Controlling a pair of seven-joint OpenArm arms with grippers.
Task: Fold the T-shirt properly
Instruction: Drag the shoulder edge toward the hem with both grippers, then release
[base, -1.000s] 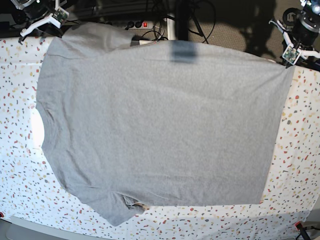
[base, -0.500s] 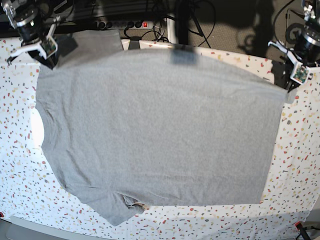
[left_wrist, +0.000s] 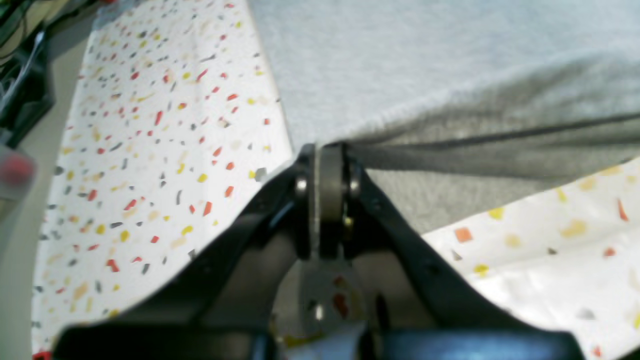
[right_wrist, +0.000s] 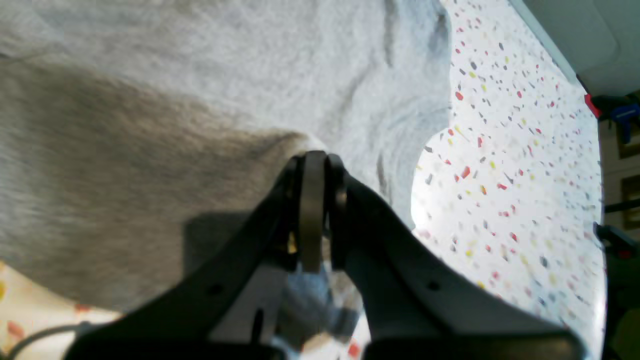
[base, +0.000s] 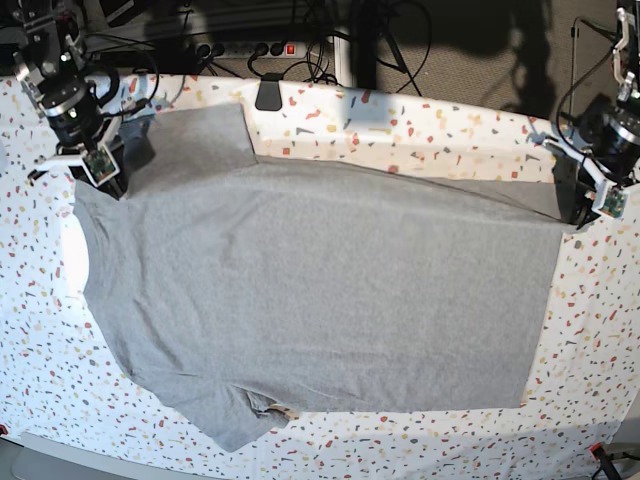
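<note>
Speckled white cloth (base: 600, 330) under T-shirt (base: 320, 300), left gripper (left_wrist: 325, 150) and right gripper (right_wrist: 312, 155) each clamped on its edge.

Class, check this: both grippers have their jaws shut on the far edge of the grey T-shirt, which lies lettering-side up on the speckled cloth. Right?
Not quite. The T-shirt lies plain side up; the base view shows no lettering. Both the left gripper and right gripper do clamp its far edge over the speckled cloth.

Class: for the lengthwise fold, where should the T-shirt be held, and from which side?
At its two far-edge corners, approached from the table's far side. The T-shirt is lifted at its far edge; the right gripper and left gripper are shut there.
</note>
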